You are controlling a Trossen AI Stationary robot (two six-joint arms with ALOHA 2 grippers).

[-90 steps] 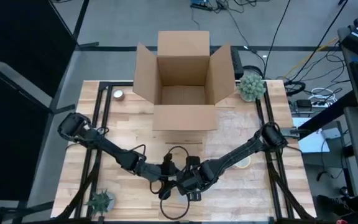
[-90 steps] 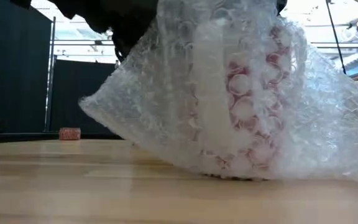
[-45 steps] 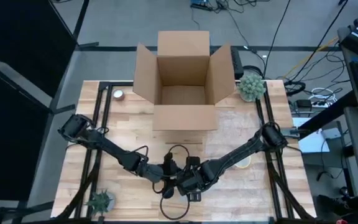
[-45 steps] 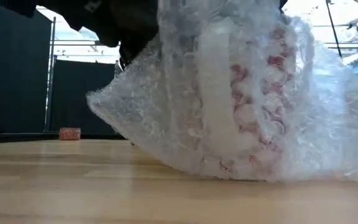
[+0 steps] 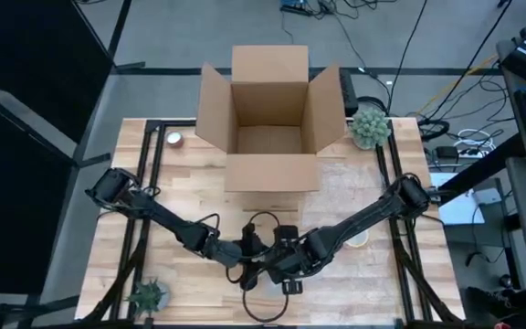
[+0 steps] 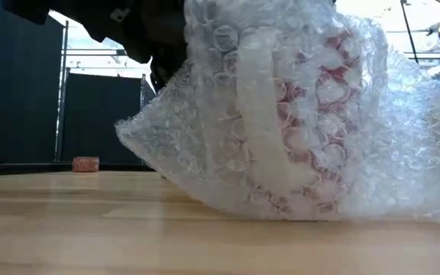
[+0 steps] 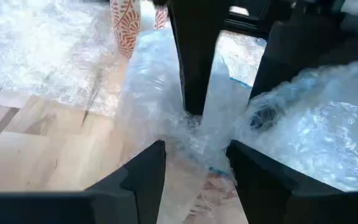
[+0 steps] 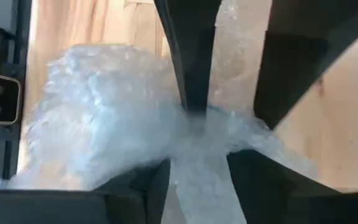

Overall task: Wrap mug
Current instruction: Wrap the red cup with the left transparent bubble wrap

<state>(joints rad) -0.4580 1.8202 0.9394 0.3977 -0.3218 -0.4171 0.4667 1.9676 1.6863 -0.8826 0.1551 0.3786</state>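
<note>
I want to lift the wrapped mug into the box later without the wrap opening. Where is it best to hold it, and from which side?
Probably across the mug's body, from above. In the low view the bubble wrap lies tight over the red-patterned wall, but its skirt spreads loose on the table, so the edges would only slip. Both the left gripper and the right gripper now pinch only wrap.

Wooden table (image 5: 190, 196) — carrying cardboard box (image 5: 270, 119), bubble-wrapped mug (image 6: 296, 122), two small plants (image 5: 369, 126).

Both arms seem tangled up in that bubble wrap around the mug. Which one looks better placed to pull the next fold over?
Probably the right end effector: bubble wrap bunches between its fingers, beside the covered mug. The left end effector also pinches wrap, seemingly anchoring it. A close call.
</note>
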